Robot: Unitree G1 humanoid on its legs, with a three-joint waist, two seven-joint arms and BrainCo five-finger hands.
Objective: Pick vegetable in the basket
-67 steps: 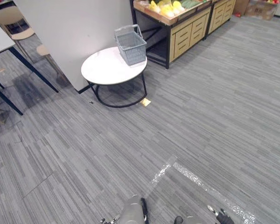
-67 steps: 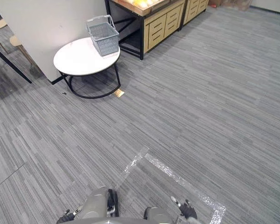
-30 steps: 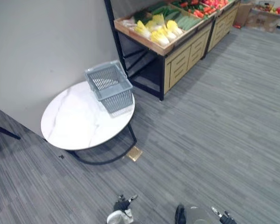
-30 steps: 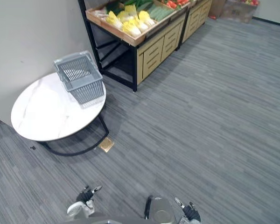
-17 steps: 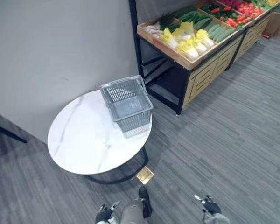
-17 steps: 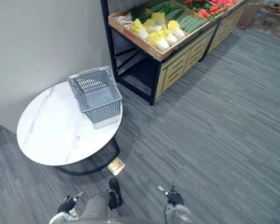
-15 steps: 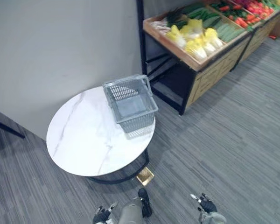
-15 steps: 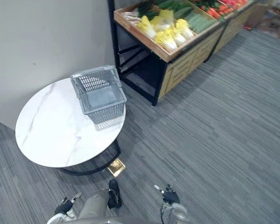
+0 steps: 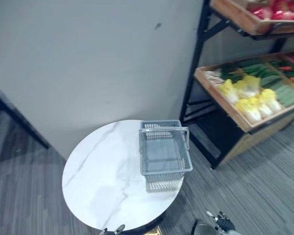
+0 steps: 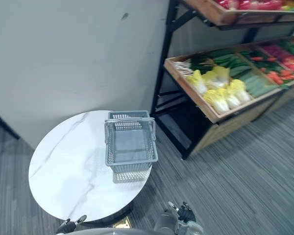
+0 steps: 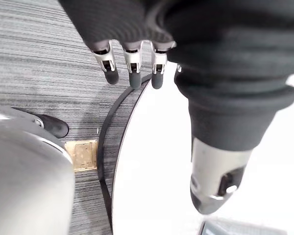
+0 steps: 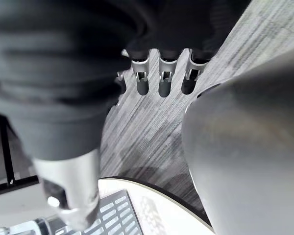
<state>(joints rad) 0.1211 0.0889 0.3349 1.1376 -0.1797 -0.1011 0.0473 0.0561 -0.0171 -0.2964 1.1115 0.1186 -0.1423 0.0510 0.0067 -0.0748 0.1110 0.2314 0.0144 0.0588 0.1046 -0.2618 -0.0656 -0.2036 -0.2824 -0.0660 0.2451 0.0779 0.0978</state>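
Both hands hang low and empty: the left hand [image 11: 131, 73] has its fingers straight and spread from the thumb, holding nothing, and the right hand [image 12: 164, 82] is equally slack, with nothing between fingers and thumb. What has changed is the vantage, not the things. Half a second ago the desk [image 9: 100, 183] lay further ahead of the hands. Now the whole scene has shifted, so the camera has come nearer and risen, and the desk edge sits just past the left fingertips. The basket [image 9: 165, 175] stands ahead of both hands and roughly between them, on the side of the desk nearer the right hand. That likely means the walk-up is nearly over and reaching can start, though no vegetable has been picked yet. The basket looks empty, and the cabbages [image 9: 250, 100] lie well beyond the right hand, ahead and out to its side, in a wooden tray [image 9: 220, 100] on the shelf [image 9: 193, 83]. Green vegetables [image 10: 224, 61] lie behind them, further from the hand, and red ones [image 9: 277, 12] sit a tier higher. The basket is grey plastic mesh, rectangular, with slotted walls and a bar handle across its far end. The desk top is round, smooth and white, with faint grey marble veins, on a thin black frame [image 11: 105, 147]. The cabbages are pale yellow, leafy and oblong, and probably soft to squeeze. Under the hands the floor [image 9: 264, 196] is grey striped carpet.
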